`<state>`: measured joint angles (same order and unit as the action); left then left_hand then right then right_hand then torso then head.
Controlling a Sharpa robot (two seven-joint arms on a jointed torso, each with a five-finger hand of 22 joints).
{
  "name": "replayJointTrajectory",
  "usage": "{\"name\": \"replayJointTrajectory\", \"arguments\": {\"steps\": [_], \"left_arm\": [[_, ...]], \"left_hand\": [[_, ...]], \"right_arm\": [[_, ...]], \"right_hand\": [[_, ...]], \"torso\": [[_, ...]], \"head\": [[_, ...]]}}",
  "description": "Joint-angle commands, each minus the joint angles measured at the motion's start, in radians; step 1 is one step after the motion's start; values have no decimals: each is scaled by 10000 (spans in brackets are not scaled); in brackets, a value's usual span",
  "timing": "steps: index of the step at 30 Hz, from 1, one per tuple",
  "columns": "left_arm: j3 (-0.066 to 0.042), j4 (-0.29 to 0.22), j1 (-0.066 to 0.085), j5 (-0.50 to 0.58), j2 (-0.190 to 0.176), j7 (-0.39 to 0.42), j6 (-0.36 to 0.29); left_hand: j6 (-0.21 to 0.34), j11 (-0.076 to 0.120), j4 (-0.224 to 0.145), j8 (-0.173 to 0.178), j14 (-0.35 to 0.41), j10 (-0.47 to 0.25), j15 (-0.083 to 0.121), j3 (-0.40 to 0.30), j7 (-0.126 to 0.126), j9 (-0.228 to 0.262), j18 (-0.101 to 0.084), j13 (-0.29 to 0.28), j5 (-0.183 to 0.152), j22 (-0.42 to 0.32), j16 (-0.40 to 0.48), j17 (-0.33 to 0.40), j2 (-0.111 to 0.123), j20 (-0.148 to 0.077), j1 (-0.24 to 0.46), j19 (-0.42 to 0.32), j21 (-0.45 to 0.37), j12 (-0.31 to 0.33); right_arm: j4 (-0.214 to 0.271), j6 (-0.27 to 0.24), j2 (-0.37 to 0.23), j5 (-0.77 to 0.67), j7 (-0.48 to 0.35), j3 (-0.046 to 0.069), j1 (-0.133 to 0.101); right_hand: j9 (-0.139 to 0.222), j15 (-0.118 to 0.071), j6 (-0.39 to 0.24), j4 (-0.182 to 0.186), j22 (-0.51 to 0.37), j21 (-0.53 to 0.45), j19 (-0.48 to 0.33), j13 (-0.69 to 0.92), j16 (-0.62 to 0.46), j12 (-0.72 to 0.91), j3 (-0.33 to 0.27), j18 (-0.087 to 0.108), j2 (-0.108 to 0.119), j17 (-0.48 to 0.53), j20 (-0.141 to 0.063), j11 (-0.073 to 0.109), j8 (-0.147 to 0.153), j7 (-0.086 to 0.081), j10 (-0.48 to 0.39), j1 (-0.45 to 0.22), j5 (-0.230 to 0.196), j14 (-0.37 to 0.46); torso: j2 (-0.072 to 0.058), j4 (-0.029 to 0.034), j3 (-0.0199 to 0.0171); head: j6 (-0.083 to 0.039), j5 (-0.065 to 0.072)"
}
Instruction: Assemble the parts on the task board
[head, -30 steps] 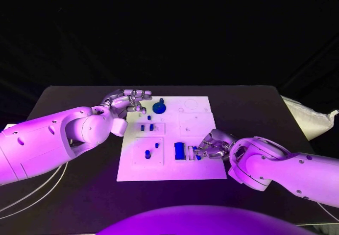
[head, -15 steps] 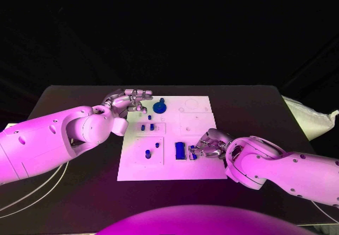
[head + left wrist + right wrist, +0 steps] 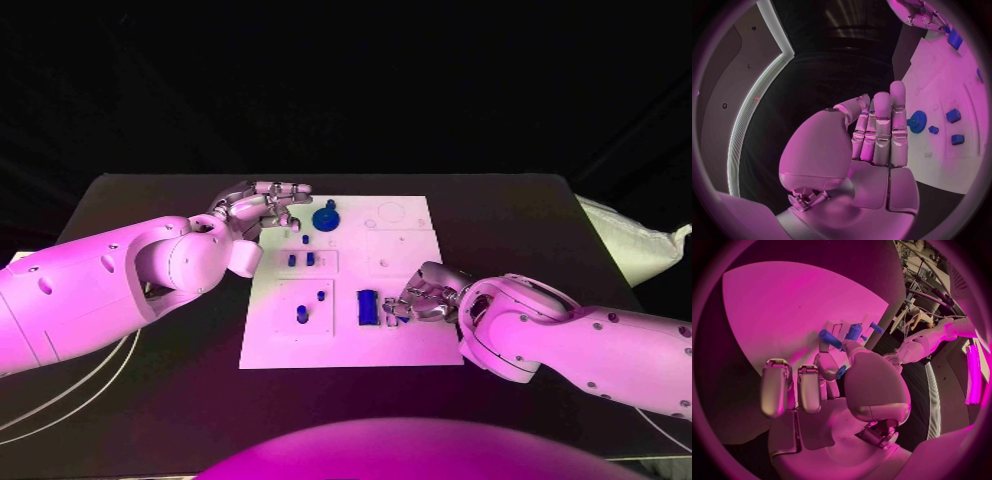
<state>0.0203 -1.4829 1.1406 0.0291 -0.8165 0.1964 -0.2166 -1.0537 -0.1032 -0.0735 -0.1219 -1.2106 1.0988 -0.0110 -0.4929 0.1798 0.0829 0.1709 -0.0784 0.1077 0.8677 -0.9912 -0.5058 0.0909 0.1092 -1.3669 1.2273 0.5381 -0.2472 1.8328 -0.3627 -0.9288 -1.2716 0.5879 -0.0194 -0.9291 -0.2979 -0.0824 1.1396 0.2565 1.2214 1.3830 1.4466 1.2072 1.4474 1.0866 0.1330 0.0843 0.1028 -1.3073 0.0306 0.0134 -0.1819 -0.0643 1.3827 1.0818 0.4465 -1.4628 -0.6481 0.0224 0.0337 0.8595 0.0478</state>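
The white task board (image 3: 404, 340) lies mid-table. On it are a blue gear (image 3: 326, 218), two small blue blocks (image 3: 300, 260), two blue pegs (image 3: 310, 305) and a larger blue block (image 3: 366, 307). My right hand (image 3: 427, 296) is low over the board just right of that larger block. In the right wrist view my right hand (image 3: 829, 390) pinches a small blue part (image 3: 842, 372) between thumb and finger, close above the board (image 3: 779, 305). My left hand (image 3: 268, 206) hovers at the board's far left corner, beside the gear. My left hand (image 3: 873, 135) holds nothing, its fingers straight.
A white bag (image 3: 635, 240) lies off the table's right edge. Thin cables (image 3: 58, 400) loop at the near left. The board's far right section (image 3: 397, 235) holds only pale outlines. Bare black table (image 3: 534, 215) surrounds the board.
My right hand has crept slightly left, closer to the larger blue block. The left hand stays in place.
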Motion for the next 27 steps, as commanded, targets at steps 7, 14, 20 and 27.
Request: {"name": "replayJointTrajectory", "arguments": {"steps": [7,14,20,27], "left_arm": [[-7,-25,4,-32,14,26,189],[-7,-26,4,-32,10,25,186],[-7,-26,4,-32,9,22,187],[-7,-25,4,-33,11,16,193]], "left_hand": [[82,-7,-50,-69,57,-46,-20,-2,-1,-12,117,13,53,-9,3,16,-38,0,-50,-85,-56,-9],[82,-7,-50,-69,57,-46,-20,-2,-1,-12,117,13,53,-9,3,16,-38,0,-50,-85,-56,-9],[82,-7,-50,-69,57,-46,-20,-2,-1,-12,117,13,53,-9,3,16,-38,0,-50,-85,-56,-9],[87,-13,-83,-86,64,-56,-21,-14,7,-14,114,16,53,2,-6,33,-47,-5,-71,-84,-48,-38]], "right_arm": [[76,755,43,-308,100,-36,44],[121,677,21,-510,108,-36,48],[120,652,12,-621,121,-36,48],[116,610,30,-672,117,-36,48]], "right_hand": [[-93,-31,161,188,82,12,37,235,24,313,-377,-147,-286,-690,-78,54,-105,76,183,-93,-197,-728],[-165,-95,187,-183,151,50,68,400,66,475,-24,-157,-1053,-758,-124,130,-139,151,278,773,-68,-742],[-217,-124,95,-963,167,54,74,437,68,444,765,-161,-1350,-767,-160,157,-121,168,272,1763,-1105,-742],[-253,-110,80,-1205,174,55,75,446,74,418,1082,-164,-1279,-781,-154,141,-131,150,276,1875,-1235,-745]], "torso": [[-2,1,-3],[0,-7,-2],[-4,1,-6],[-5,3,-1]], "head": [[2,1],[-3,6],[17,17],[32,21]]}}
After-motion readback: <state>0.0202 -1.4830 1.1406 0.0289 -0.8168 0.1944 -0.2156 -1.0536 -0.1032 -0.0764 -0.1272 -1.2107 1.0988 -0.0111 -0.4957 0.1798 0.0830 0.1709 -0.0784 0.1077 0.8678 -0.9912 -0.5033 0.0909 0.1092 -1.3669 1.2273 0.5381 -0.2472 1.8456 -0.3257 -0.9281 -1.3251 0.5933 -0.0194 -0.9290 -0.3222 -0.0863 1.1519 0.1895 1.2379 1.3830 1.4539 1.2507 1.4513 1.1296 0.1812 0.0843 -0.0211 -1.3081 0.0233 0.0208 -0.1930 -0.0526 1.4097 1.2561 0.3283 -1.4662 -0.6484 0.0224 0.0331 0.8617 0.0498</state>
